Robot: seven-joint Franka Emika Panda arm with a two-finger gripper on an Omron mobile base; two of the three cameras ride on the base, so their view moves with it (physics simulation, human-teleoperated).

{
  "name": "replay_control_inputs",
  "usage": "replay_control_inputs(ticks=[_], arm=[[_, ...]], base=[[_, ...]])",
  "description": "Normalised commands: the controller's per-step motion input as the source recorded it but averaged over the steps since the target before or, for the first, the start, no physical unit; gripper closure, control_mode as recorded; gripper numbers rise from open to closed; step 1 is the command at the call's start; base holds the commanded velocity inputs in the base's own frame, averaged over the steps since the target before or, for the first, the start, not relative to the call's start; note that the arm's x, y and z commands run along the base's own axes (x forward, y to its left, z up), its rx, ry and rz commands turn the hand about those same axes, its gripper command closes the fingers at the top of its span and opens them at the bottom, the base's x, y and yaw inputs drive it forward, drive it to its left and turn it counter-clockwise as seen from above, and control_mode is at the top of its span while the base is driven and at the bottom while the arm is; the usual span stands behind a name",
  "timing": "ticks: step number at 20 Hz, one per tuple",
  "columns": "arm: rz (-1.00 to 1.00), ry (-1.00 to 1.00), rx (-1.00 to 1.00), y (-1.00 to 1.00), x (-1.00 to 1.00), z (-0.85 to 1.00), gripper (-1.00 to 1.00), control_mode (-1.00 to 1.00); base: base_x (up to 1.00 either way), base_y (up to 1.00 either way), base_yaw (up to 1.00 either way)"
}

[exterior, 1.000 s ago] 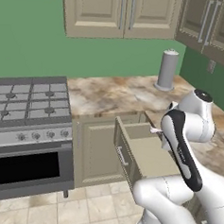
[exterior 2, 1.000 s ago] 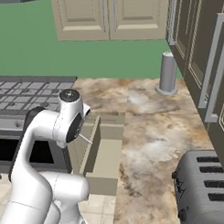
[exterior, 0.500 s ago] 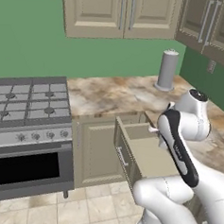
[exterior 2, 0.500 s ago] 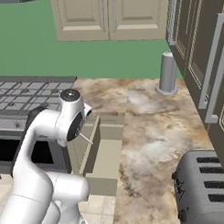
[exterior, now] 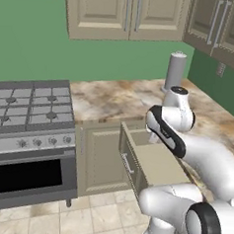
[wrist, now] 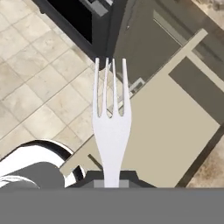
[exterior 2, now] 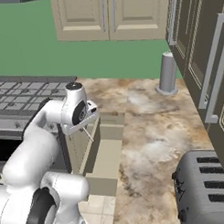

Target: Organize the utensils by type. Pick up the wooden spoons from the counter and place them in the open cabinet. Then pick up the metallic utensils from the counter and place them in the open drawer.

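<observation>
- The claw (wrist: 112,177) is pinched on the handle of a pale grey fork (wrist: 111,131), tines pointing away from the hand
- The fork hangs above the front edge of the open beige drawer (wrist: 175,131), partly over the tiled floor (wrist: 39,92)
- From the right base view the fork (exterior 2: 88,132) shows as a thin rod slanting down over the drawer (exterior 2: 106,159), beside the marbled tabletop (exterior 2: 151,130)

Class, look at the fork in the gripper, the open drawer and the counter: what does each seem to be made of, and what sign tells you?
Fork: probably metal, pale grey, smooth, matte.
Drawer: looks like painted wood or laminate, flat plain beige, no grain.
Counter: polished stone, likely marble, with mottled beige-brown veining.
</observation>
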Motion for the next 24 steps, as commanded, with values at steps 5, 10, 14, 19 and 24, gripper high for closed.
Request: replay_control_inputs(ticks=[5,10,14,19,24], arm=[[-0.27,0.04,0.00,0.00,0.64,-0.37,1.00,-1.00],[-0.27,0.00,0.00,0.00,0.40,-0.46,1.00,-1.00],[-0.22,0.00,0.00,0.00,0.38,-0.49,1.00,-1.00],[-0.14,0.04,0.03,-0.10,0.26,-0.51,1.00,-1.00],[-0.13,0.02,0.01,-0.17,0.09,-0.44,1.00,-1.00]], base=[[0.00,0.00,0.00],[0.00,0.00,0.00],[0.00,0.00,0.00],[0.00,0.00,0.00],[0.00,0.00,0.00]])
